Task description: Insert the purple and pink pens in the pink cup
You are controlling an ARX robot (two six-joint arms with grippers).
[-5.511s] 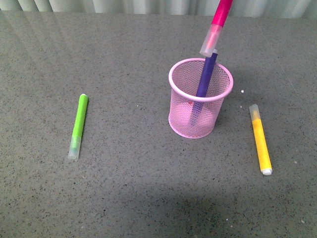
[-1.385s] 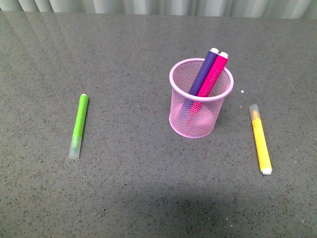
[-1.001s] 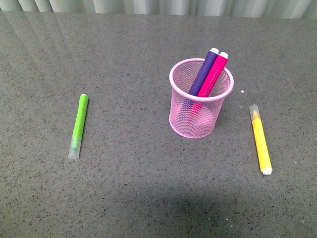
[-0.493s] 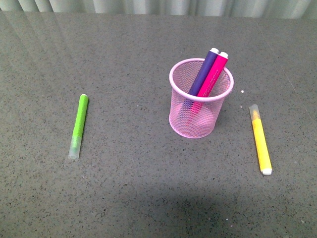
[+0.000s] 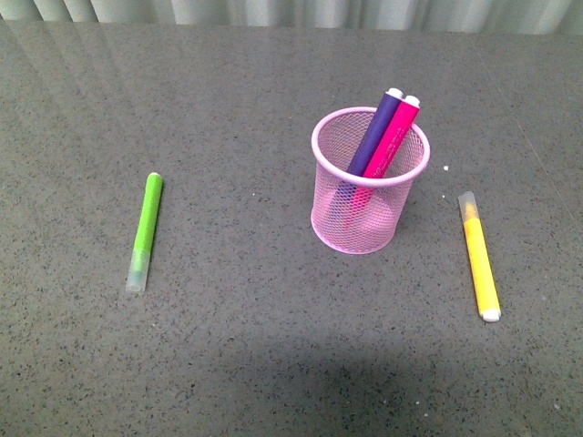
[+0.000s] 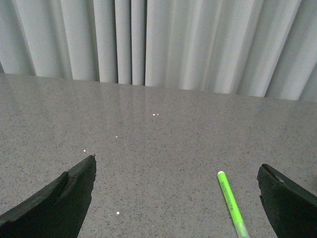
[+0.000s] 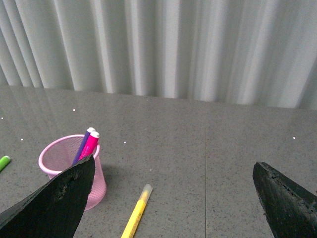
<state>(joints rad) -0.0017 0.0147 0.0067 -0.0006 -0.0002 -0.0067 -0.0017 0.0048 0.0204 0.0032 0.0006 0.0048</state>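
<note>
The pink cup (image 5: 368, 205) stands upright right of the table's middle. A purple pen (image 5: 375, 137) and a pink pen (image 5: 393, 138) lean inside it, white end plugs above the rim. The right wrist view shows the pink cup (image 7: 54, 157) with the purple pen (image 7: 82, 146) and pink pen (image 7: 89, 145) in it. My right gripper (image 7: 173, 198) hangs open well back from the cup, nothing between its fingers. My left gripper (image 6: 176, 198) is open too, above bare table. Neither arm appears in the front view.
A lime green marker (image 5: 144, 231) lies on the table to the left, also in the left wrist view as a green marker (image 6: 232, 203). A yellow marker (image 5: 479, 258) lies right of the cup; it is the yellow marker (image 7: 136, 213) in the right wrist view. Pleated curtains back the table.
Earlier the pink pen hung above the cup with only the purple pen inside. Now both rest in the cup. Nothing has moved in the last second and a half.
</note>
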